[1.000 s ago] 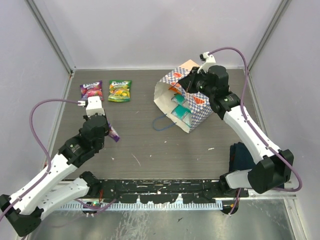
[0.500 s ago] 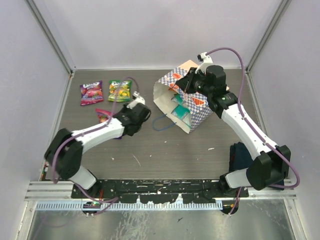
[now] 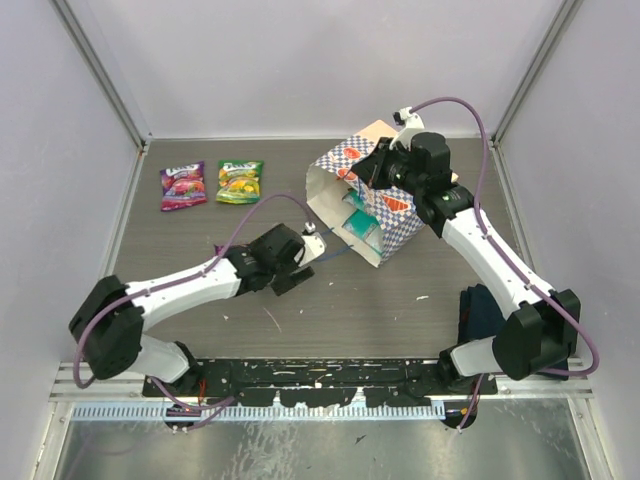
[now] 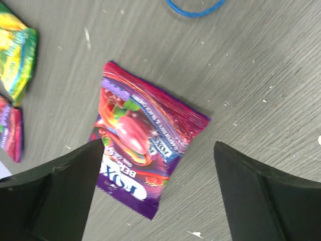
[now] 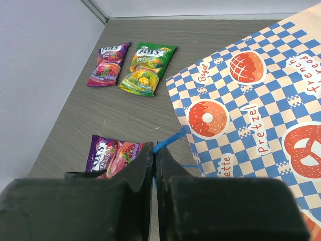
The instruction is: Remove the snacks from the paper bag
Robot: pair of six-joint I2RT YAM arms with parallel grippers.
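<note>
The paper bag point(image 3: 372, 205) lies on its side with its mouth facing the front left, and teal snacks point(image 3: 360, 226) show inside. My right gripper point(image 3: 384, 166) point(image 5: 156, 150) is shut on the bag's blue cord handle point(image 5: 170, 139) at its upper edge. My left gripper point(image 3: 298, 262) point(image 4: 159, 145) hangs open over a purple snack point(image 4: 136, 134) point(image 5: 112, 154) that lies flat on the table, touching neither finger. Another purple snack point(image 3: 183, 186) point(image 5: 109, 64) and a green snack point(image 3: 240, 182) point(image 5: 147, 68) lie at the back left.
The bag's second blue cord handle point(image 3: 325, 249) point(image 4: 195, 7) trails on the table in front of its mouth. A dark blue cloth point(image 3: 487, 312) lies by the right arm's base. Grey walls point(image 3: 90, 90) close in the table on three sides.
My left arm has swung right from the table's left side toward the bag. Its gripper, shut on the purple snack before, is now open with the snack on the table. The right gripper has barely moved.
</note>
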